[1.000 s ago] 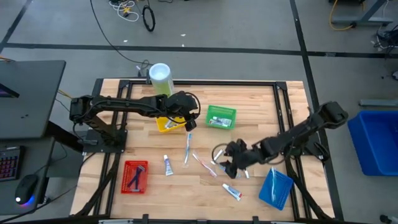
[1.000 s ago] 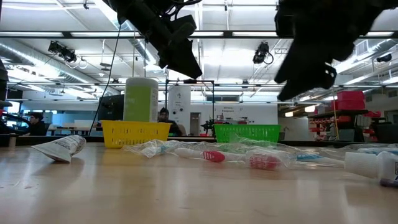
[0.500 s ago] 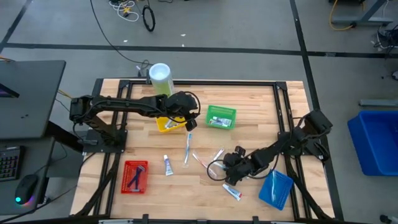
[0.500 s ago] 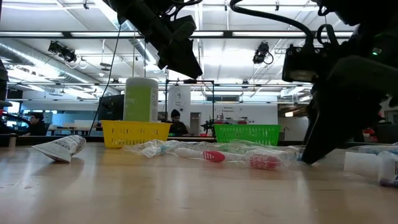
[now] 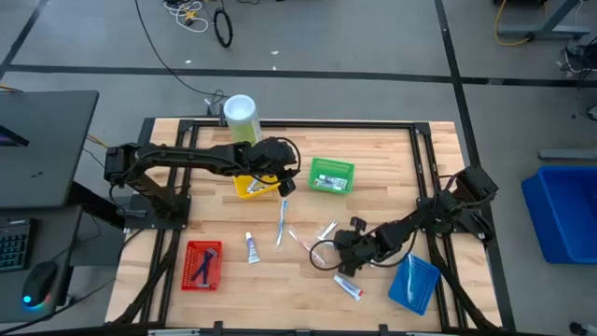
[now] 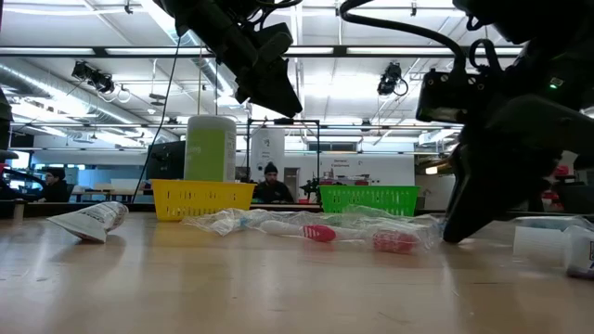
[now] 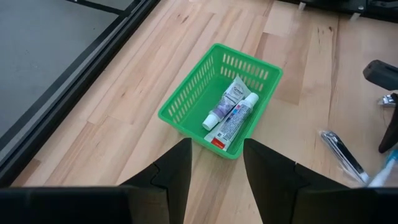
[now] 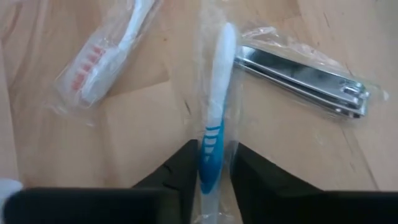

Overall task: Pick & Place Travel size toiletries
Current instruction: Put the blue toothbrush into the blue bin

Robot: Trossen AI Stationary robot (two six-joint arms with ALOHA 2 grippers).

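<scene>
Lower right of the high view, the right gripper [image 5: 343,257] reaches low across the worktop [image 5: 373,168] among scattered toiletries; the left gripper [image 5: 283,184] hangs mid-frame beside the green basket [image 5: 332,175].

Left wrist view: fingers [image 7: 177,171] spread, empty, beside that basket of tubes [image 7: 231,115].

Right wrist view: fingers [image 8: 183,168] pinch a wrapped blue toothbrush [image 8: 214,124] beside a nail clipper [image 8: 305,81].
</scene>
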